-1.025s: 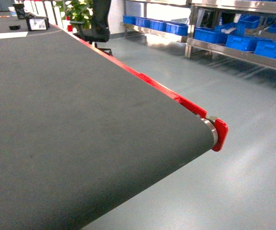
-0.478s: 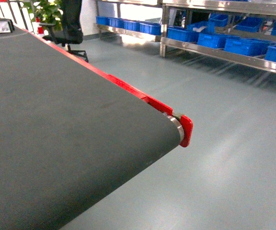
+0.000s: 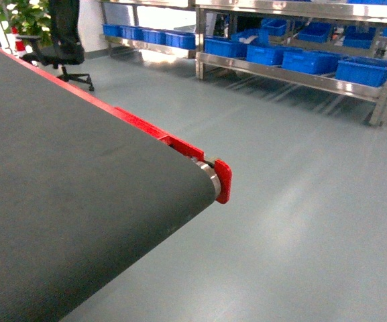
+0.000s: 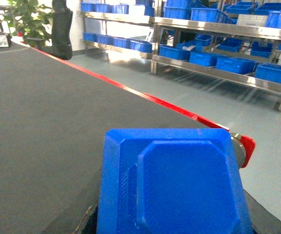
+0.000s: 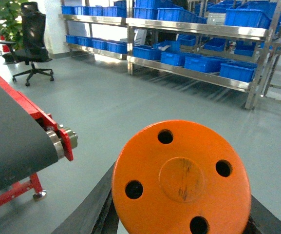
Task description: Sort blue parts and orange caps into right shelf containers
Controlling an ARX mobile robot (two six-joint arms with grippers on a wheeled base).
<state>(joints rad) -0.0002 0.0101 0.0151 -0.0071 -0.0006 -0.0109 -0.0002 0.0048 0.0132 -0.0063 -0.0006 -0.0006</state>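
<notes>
- Blue part (image 4: 172, 183): a moulded plastic piece with chamfered corners, a raised octagonal panel at its centre and a ribbed strip along its left side. It fills the lower foreground of the left wrist view, directly in front of that camera and above the conveyor belt (image 4: 43, 126).
- Left gripper: its fingers are hidden behind the blue part, so their opening cannot be told; only dark edges show beneath the part.
- Orange cap (image 5: 181, 178): a flat round disc with four through-holes spaced around a shallow circular centre boss, which carries faint dark scuff marks. It fills the lower foreground of the right wrist view, past the conveyor belt's end roller (image 5: 62, 139) and over the grey floor (image 5: 106, 97).
- Right gripper: dark edges show on both sides below the cap; how far it is open cannot be told.
- Shelf rack (image 3: 300, 40): a steel frame carrying rows of blue containers (image 3: 364, 70), well apart from the conveyor belt across the floor.
- Red side guard (image 3: 223, 181): caps the belt's end.
- Office chair (image 3: 62, 40): beyond the belt's far edge, beside a potted plant (image 3: 29, 17).
</notes>
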